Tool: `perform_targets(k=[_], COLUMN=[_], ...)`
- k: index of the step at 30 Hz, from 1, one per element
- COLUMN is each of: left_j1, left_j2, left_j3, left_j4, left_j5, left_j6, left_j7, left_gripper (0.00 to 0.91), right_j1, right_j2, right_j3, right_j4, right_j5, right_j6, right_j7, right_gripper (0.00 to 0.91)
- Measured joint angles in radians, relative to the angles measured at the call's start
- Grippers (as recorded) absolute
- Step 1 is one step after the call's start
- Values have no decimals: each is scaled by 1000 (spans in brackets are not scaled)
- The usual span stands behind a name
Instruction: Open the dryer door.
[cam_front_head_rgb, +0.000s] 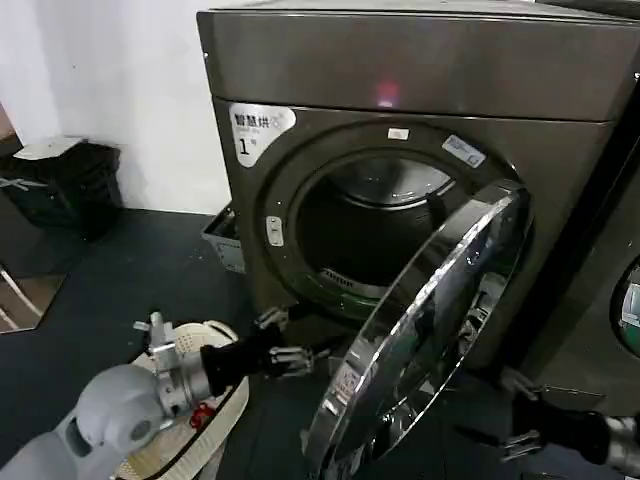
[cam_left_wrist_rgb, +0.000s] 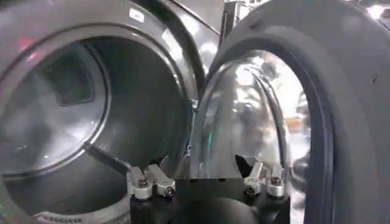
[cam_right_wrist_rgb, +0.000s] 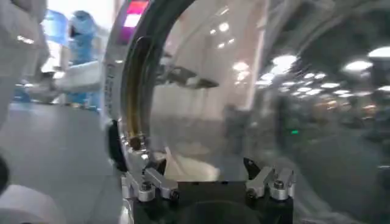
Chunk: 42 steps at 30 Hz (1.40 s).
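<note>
The dryer door (cam_front_head_rgb: 425, 330) stands swung open from the dryer (cam_front_head_rgb: 420, 150). Your left gripper (cam_front_head_rgb: 290, 345) sits by its lower edge, jaws released. Your right gripper (cam_front_head_rgb: 505, 440) has jaws released too.

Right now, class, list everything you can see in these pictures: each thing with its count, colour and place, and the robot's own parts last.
dryer: one, dark grey-brown metallic, centre, with a white "1" sticker and a pink light on its front.
dryer door: one, chrome ring around dark glass, swung open to the right of the drum opening.
drum opening: one, dark, round, uncovered in the dryer's front.
neighbouring machine: one, dark, at the right edge.
black bin: one, by the white wall at far left.
floor: dark, in front of the machines.
left gripper: one, black with silver fingers, open, low in front of the dryer, beside the door's free edge.
right gripper: one, black, open, low at right, beyond the door.
</note>
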Motion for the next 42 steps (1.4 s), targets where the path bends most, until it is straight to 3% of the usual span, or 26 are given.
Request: perform_targets(k=[19, 28, 42], left_j1=[-125, -180, -296], left_j2=[-23, -35, -110], left_j3=[201, 297, 487], left_j4=[8, 6, 51], left_j5=[38, 42, 124], left_j6=[0, 0, -25], left_j7=[29, 37, 19], left_gripper=[907, 907, 907], right_j1=[-91, -129, -225], right_j2=[186, 274, 382], right_j3=[488, 692, 894], right_j4=[19, 95, 203], right_j5=[13, 91, 101], right_j6=[-22, 3, 5], right_j7=[76, 301, 720], right_gripper=[907, 907, 907])
